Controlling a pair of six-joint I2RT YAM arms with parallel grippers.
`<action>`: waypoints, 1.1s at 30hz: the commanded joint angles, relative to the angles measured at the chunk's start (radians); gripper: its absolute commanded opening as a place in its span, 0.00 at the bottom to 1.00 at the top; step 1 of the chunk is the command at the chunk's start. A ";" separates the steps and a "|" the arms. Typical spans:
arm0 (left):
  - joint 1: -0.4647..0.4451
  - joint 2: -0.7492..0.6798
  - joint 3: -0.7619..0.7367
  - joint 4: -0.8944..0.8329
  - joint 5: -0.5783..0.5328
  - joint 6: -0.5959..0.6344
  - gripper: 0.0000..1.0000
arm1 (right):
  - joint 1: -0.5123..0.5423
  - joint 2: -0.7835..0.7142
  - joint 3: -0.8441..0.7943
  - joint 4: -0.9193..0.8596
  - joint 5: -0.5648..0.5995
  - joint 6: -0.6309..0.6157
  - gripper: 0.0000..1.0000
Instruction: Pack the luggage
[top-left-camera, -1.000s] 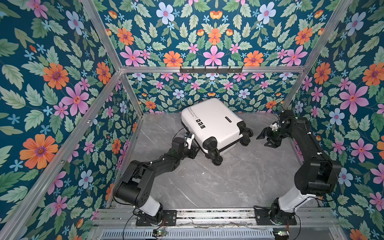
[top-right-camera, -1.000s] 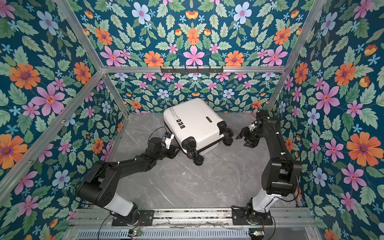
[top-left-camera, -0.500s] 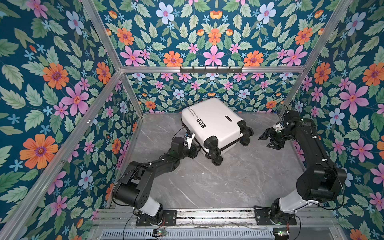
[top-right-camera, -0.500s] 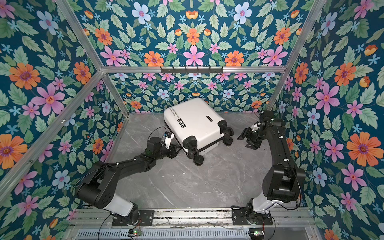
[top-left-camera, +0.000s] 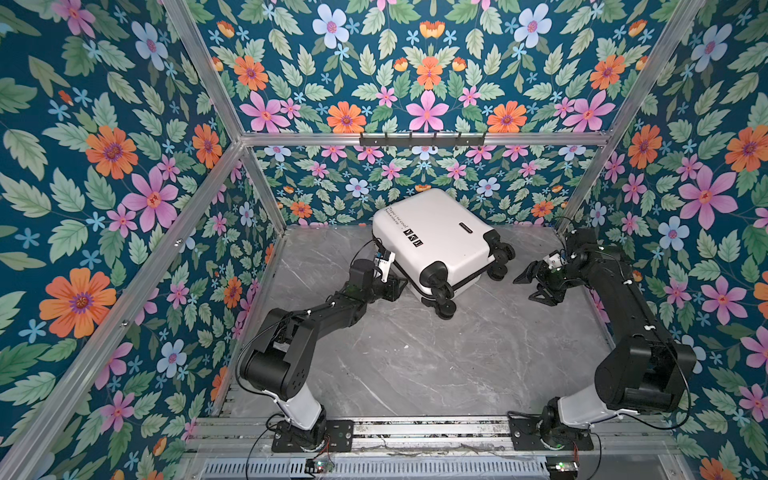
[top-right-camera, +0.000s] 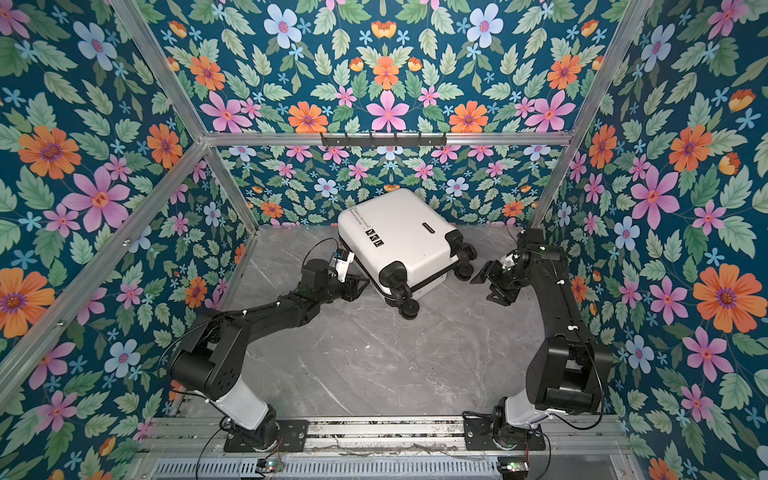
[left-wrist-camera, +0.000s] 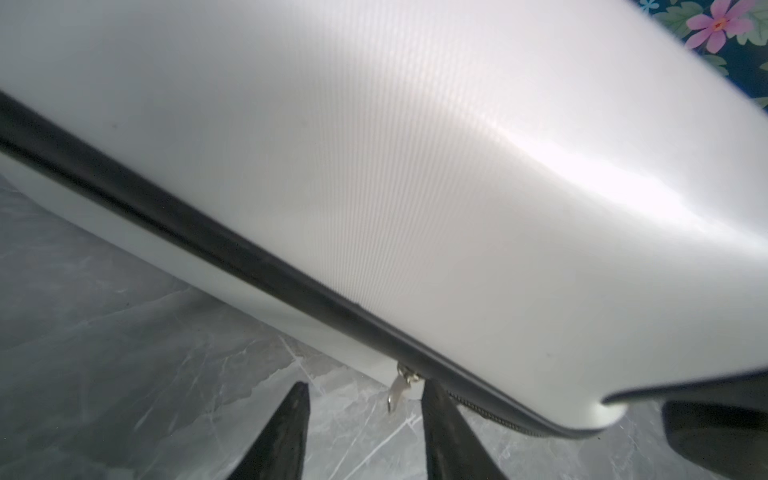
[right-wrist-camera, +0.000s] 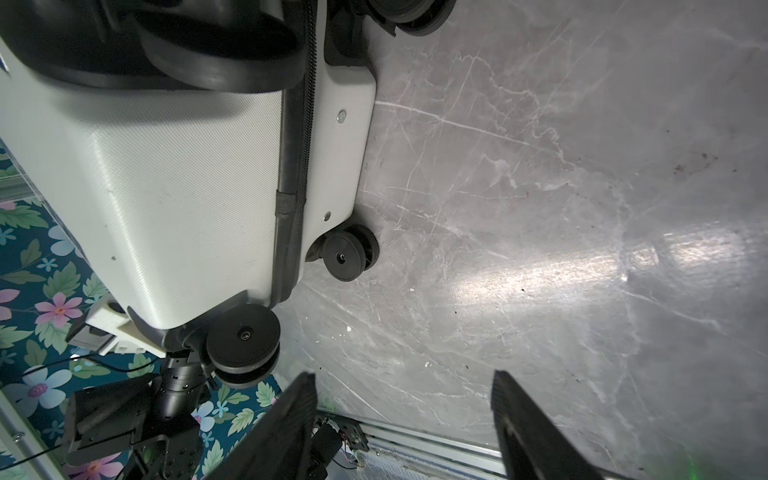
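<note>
Left hand (left-wrist-camera: 365, 395): fingers part-open, gripping nothing; zipper pull (left-wrist-camera: 398, 384) dangles between tips, nearer one finger. Likely step: centre on pull, pinch squarely, drag along seam.
Suitcase (top-left-camera: 436, 237): white ribbed shell, black zip seam, black wheels, lid down. On broad side, rear centre of tabletop (top-left-camera: 415, 353).
Right hand (top-left-camera: 532, 286): part-open, empty, beside wheels; could brace shell.

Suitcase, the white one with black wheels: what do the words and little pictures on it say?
Black printed text near one corner of the small white hard-shell suitcase: too small to read.
Three square black icons beside it: pictures too small to make out.
Small black badge on top: unreadable.
</note>
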 joint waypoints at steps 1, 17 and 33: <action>0.000 -0.082 -0.065 0.060 -0.052 -0.006 0.44 | 0.001 -0.005 0.020 0.004 0.024 -0.026 0.68; 0.001 -0.418 -0.059 0.134 -0.274 0.156 0.53 | 0.000 -0.224 0.028 0.294 0.309 -0.079 0.99; -0.001 -0.201 -0.370 0.548 -0.058 0.034 0.81 | 0.057 -0.377 -0.311 0.768 0.342 0.002 0.81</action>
